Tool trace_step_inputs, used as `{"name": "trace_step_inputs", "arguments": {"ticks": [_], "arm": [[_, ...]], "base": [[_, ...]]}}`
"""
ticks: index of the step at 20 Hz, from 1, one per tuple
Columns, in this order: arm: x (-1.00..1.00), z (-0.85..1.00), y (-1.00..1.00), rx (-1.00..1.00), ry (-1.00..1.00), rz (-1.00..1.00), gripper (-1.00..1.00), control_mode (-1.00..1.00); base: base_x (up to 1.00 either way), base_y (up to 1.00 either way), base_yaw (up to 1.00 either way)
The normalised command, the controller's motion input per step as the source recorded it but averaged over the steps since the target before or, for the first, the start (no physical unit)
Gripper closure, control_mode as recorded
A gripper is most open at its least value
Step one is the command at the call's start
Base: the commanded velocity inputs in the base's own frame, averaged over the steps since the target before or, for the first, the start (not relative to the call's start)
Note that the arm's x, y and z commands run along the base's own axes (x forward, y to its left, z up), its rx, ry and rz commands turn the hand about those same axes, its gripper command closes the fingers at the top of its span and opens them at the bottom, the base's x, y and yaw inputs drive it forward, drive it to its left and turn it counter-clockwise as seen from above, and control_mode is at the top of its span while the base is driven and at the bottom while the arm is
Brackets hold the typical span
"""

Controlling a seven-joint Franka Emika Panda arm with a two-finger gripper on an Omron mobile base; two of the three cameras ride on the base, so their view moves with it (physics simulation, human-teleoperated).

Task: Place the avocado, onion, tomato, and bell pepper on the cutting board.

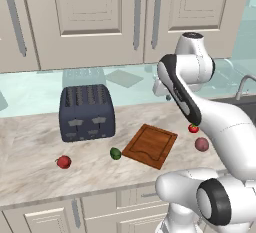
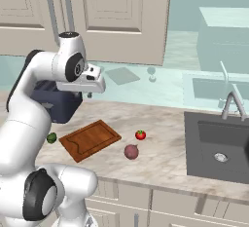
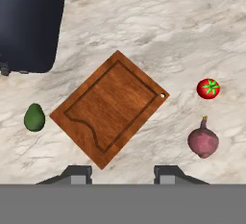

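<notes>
A home kitchen: a marble-patterned counter (image 1: 30, 162) runs under beige wall cabinets (image 1: 90, 17) with long handles, backed by a pale glassy splashback. A dark toaster (image 1: 87, 112) stands on it, with a sink (image 2: 219, 148) and tap (image 2: 232, 102) to the right.

1. Legible text, labels, brands, numbers, signs: none found in any view.
2. Toaster (image 1: 87, 112): dark casing, no readable brand or marking; its front controls are too small to make out.
3. Cutting board (image 3: 111, 106): plain wood with a groove, no lettering.
4. Cabinet doors (image 1: 90, 12): plain panels and handles, no labels.
5. Counter (image 3: 158, 31): marbled pattern only, no writing.
6. Sink (image 2: 219, 145): no markings that can be read.
</notes>
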Motion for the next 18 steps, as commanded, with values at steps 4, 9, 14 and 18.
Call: {"name": "trace_step_inputs", "arguments": {"ticks": [4,9,14,18], "arm": [[-0.04,0.00,0.09,0.00,-0.05,0.00,-1.00,-1.00],[-0.20,0.00,0.18,0.00,-0.01,0.00,-1.00,-1.00],[-0.18,-0.08,0.45,0.00,0.02,0.00,-1.00,-1.00],[-0.05,-0.13,0.59,0.00,0.03,0.00,-1.00,-1.00]], "base": [[0.00,0.00,0.00],[0.00,0.00,0.00],[0.00,0.00,0.00],[0.00,0.00,0.00]]}}
